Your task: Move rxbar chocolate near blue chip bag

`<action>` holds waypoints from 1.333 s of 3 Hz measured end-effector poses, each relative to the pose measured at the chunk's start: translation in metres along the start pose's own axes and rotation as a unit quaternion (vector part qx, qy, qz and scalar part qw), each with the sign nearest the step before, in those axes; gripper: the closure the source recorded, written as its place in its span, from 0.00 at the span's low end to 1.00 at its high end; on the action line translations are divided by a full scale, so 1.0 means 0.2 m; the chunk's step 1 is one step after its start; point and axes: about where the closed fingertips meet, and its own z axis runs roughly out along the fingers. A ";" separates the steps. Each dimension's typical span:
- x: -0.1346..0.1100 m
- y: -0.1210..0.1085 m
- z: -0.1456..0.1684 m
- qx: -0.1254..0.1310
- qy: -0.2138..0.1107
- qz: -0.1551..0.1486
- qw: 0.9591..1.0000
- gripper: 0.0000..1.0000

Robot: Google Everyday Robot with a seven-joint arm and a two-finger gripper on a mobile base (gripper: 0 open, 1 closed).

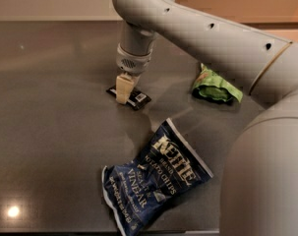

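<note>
The rxbar chocolate, a small flat black wrapper with a whitish patch, lies on the dark table at centre. My gripper points down right over its left part, at table height, and hides the middle of the bar. The blue chip bag, large, crinkled and dark blue with white lettering, lies flat in front of and to the right of the bar, only a short way from it.
A smaller green snack bag lies at the right, partly behind my arm. My arm's large pale body fills the right side of the view. The table's front edge runs along the bottom.
</note>
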 end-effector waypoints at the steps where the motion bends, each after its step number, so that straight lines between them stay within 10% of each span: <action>1: -0.01 0.00 -0.03 0.000 0.000 0.000 1.000 0.87; 4: 0.17 0.13 -0.29 -0.012 -0.036 -0.010 0.999 1.00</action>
